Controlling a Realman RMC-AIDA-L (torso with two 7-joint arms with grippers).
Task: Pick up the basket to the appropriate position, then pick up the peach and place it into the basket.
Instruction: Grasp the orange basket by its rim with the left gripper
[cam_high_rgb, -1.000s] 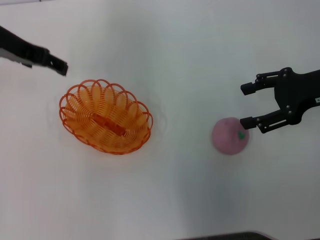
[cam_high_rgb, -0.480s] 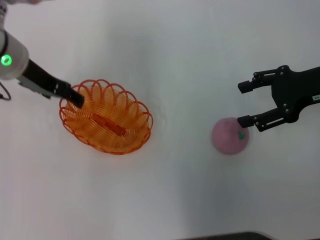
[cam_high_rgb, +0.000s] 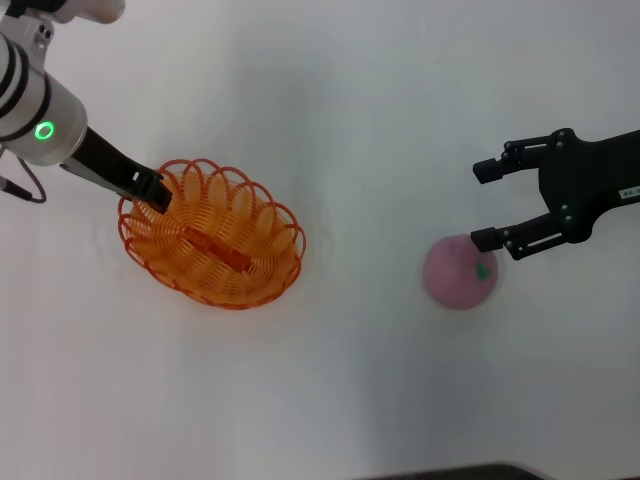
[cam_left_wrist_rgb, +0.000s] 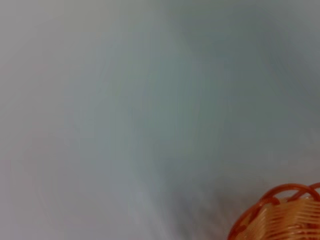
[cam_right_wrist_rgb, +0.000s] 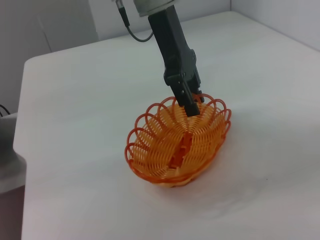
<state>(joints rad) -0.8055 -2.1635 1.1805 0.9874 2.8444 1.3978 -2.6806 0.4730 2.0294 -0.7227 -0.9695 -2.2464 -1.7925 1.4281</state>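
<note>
The left pincer (cam_right_wrist_rgb: 192, 106) reaches down onto the rim of the basket (cam_right_wrist_rgb: 165, 152).

Place: a bare test room, likely a robot lab
Desk: plain white desk (cam_right_wrist_rgb: 75, 100) filling the head view, corner showing in the upper half of the right wrist view
Walls: blank pale walls (cam_right_wrist_rgb: 65, 22) behind the desk
Rig: white robot arms with black grippers over the desk

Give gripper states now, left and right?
Left gripper: at the orange looped-wire basket rim, open, cannot tell if closing.
Right gripper: open, empty, beside the round pale-pink peach.
</note>
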